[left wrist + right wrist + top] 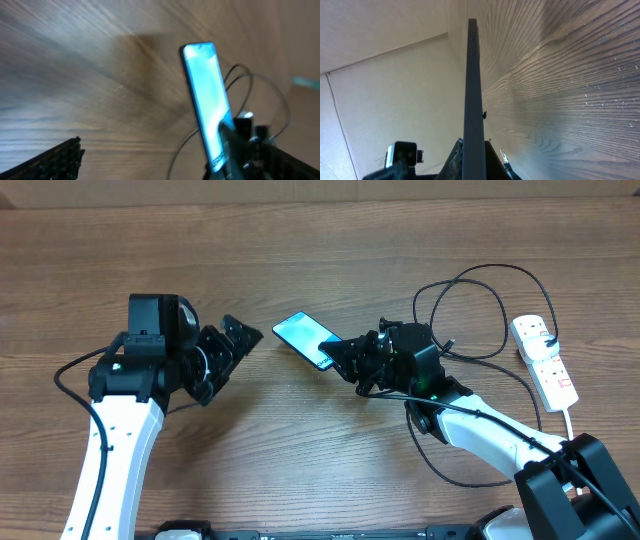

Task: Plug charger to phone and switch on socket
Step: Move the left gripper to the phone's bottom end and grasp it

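Observation:
The phone [303,335], screen light blue-teal, is held off the wooden table, tilted, by my right gripper [338,356], which is shut on its lower end. In the right wrist view the phone [472,90] shows edge-on between the fingers [472,152]. In the left wrist view the phone [206,97] stands up with its screen lit. My left gripper [232,348] is open and empty, a little left of the phone. The charger's black cable [480,285] loops on the table at the right. Its plug end is not clear to see. The white socket strip [545,358] lies at the far right.
The strip's white cord [570,418] runs toward the front edge. The black cable loops [260,85] lie behind the phone in the left wrist view. One left finger [57,161] shows at that view's lower left. The right arm [500,435] crosses the front right of the table.

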`<state>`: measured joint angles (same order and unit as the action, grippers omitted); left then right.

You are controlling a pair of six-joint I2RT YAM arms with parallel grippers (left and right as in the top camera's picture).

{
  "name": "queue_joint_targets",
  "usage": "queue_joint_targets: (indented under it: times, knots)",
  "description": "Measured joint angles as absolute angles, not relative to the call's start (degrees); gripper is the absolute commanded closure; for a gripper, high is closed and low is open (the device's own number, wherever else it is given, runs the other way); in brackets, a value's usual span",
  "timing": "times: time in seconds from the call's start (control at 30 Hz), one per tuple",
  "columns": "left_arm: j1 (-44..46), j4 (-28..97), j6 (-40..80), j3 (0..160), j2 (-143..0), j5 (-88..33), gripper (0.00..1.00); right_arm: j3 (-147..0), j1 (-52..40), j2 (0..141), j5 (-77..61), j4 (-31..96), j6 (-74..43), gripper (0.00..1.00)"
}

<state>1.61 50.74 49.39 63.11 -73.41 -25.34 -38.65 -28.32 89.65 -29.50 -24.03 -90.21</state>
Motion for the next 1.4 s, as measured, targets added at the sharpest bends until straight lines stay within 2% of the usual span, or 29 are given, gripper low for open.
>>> queue_joint_targets:
  times: [0.3,0.8,1.07,1.4]
  knots:
    - [1.6,48.8,55.3,63.1,-74.3,-26.2,0.0,-38.7,-28.3,89.6,-29.3,-24.0,-90.2,0.96]
    - [1.6,47.9,55.1,63.1,-74.9,-27.7,0.0,-38.7,-28.3,89.6,-29.4,-24.0,-90.2,0.96]
    - [0.5,46.2,44.8,63.1,-84.2,-41.1,0.0,-38.7,-28.3,89.6,-29.6,-23.9,-90.2,0.96]
    - [-0.9,46.0,42.1,63.1,-90.5,-53.8,0.0,-38.7,-28.3,89.6,-28.6,-20.8,-89.7,0.96]
